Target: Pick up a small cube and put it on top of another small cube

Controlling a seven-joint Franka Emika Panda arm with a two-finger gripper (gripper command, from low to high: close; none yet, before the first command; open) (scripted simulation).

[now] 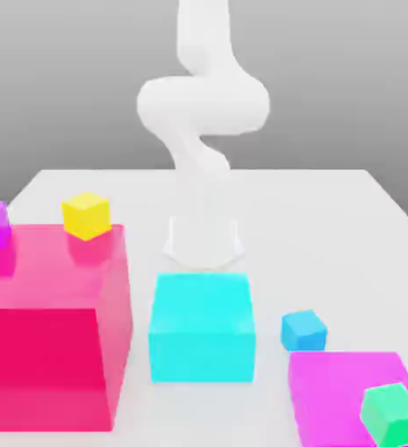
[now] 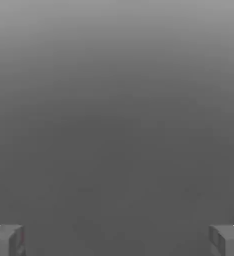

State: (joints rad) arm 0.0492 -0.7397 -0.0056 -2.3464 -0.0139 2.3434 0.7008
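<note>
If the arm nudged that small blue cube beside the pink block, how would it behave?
The small blue cube looks rigid, so it probably wouldn't squash. Its flat faces suggest sliding, not rolling.

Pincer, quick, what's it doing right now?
Pincer: open, fingers wide apart, holding nothing.

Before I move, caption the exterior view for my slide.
Sky-blue cube on the table, behind a magenta block that carries a green cube; white arm beyond.
</note>
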